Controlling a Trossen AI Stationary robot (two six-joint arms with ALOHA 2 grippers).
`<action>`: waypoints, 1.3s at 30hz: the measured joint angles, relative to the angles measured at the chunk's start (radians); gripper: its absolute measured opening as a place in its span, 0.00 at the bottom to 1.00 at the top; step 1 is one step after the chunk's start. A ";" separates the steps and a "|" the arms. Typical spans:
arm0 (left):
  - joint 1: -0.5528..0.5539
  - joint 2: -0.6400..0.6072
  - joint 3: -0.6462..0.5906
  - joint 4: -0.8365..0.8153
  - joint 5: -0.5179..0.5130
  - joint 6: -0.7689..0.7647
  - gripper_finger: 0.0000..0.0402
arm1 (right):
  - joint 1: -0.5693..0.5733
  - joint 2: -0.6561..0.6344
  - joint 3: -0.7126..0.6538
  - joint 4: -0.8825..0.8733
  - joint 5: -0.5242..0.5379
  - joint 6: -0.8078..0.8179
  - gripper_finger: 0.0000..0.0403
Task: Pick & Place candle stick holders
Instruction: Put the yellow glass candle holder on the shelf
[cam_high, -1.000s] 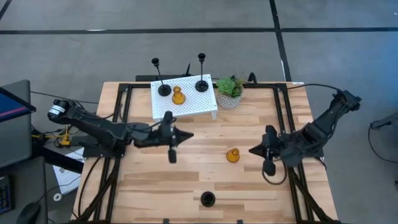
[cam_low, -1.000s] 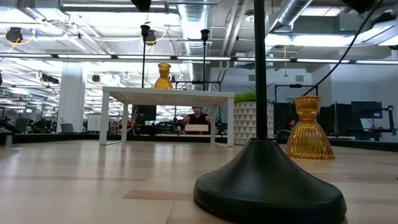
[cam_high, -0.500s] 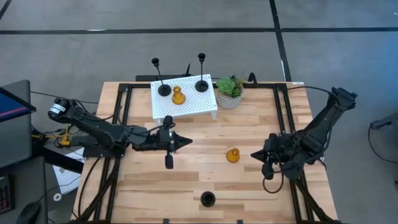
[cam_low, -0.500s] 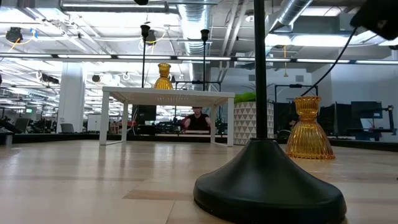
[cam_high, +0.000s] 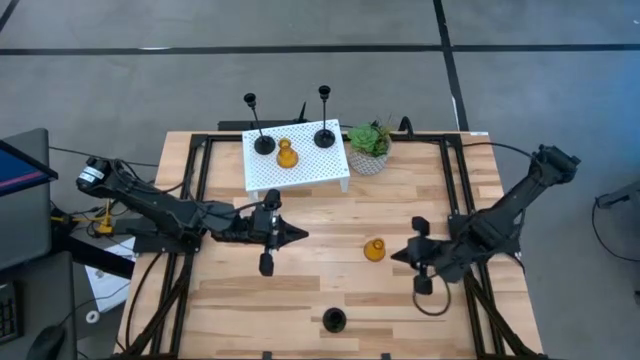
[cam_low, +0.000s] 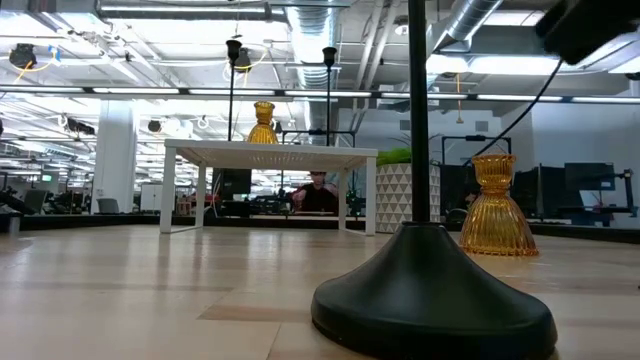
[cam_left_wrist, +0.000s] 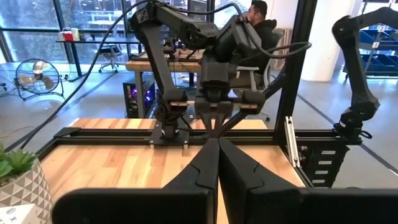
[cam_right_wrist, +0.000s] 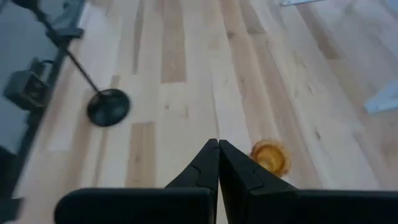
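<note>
One amber candle stick holder stands on the table right of centre, also in the right wrist view. A black holder stands on its round base at the near edge. On the white perforated stand stand two black holders and an amber one. My right gripper is shut and hangs above the table just right of the loose amber holder, touching nothing. My left gripper is shut and holds nothing, pointing level over the table's middle left.
A small green potted plant stands right of the white stand at the far edge. Black frame rails run along both table sides. The low view looks past the near black holder's base. A person sits beyond the table.
My right gripper has sunk toward the table and drawn closer to the loose amber holder, rolling about its own axis as it went. My left gripper has swung a little toward the near edge. Both have stayed shut, and no holder has moved.
</note>
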 joint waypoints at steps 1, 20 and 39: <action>0.000 0.000 0.000 0.000 0.000 0.000 0.02 | -0.017 0.014 0.000 0.005 -0.012 -0.017 0.00; 0.000 0.000 0.000 -0.001 0.000 0.000 0.02 | -0.168 0.234 0.000 0.006 -0.147 -0.106 0.29; 0.001 0.001 0.000 -0.021 0.000 0.000 0.02 | -0.227 0.373 0.007 0.074 -0.094 -0.136 0.47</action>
